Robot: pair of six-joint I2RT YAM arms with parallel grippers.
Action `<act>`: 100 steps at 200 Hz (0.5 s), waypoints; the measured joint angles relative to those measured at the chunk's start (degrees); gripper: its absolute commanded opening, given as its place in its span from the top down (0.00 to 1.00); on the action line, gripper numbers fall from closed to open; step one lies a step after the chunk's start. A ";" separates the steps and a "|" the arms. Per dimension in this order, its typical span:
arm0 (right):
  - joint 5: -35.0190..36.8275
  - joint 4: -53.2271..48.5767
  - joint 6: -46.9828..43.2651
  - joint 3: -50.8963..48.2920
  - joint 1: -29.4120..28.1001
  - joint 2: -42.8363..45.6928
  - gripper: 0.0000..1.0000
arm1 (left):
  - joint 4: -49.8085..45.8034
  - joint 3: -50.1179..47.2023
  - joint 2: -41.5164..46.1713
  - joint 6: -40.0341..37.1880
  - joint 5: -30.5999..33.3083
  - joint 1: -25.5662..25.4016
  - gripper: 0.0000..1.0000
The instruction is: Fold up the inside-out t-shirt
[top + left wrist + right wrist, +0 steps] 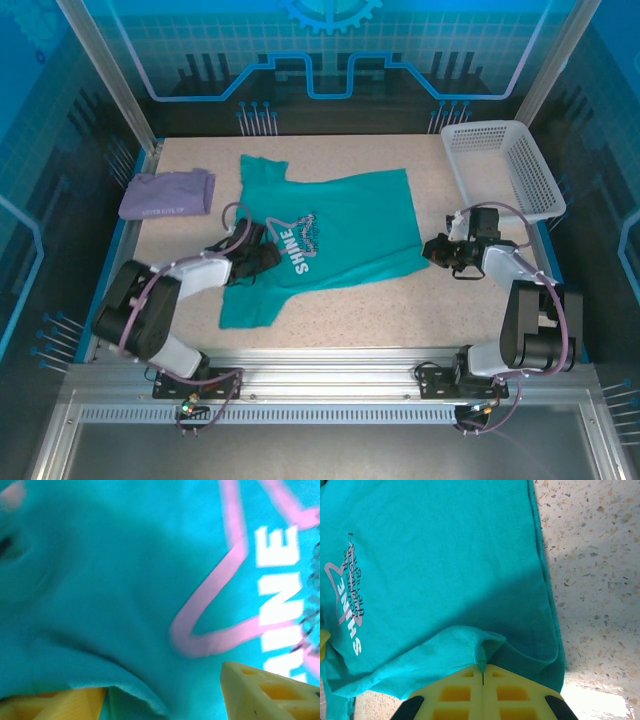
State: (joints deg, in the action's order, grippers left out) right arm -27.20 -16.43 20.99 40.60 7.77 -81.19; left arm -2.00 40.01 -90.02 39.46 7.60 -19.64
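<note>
Yellow fingers of the right claw (483,674) sit pressed together, clamped on a pinch of hem of the t-shirt (435,565). I count one teal t-shirt, spread print-up across the middle of the worktop (390,312). The left claw (162,695) stands apart over the pink star outline (210,630), with a cloth fold between its fingers. From above I also get one folded lavender garment (167,193) at the far left corner and one white basket (470,178) at the far right corner.

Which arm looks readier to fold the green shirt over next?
Right, probably: the right gripper is shut on the t-shirt at its edge; the left gripper hangs open over the print.
</note>
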 measured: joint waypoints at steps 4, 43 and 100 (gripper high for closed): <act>0.09 0.00 0.00 0.00 0.02 0.02 1.00 | 0.68 1.29 -1.31 -0.17 -0.37 0.00 0.37; 0.79 -0.20 0.02 0.00 0.09 0.81 1.00 | 2.38 15.08 -13.18 -2.84 -3.04 0.04 0.36; 1.22 -0.17 0.02 0.00 0.09 2.67 1.00 | -2.78 6.73 3.87 -6.47 -1.97 3.41 0.34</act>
State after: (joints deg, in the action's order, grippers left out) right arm -25.98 -16.60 21.02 40.60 7.86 -78.52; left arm -4.78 46.74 -86.15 32.99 5.63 -16.23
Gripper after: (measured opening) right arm 0.057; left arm 0.664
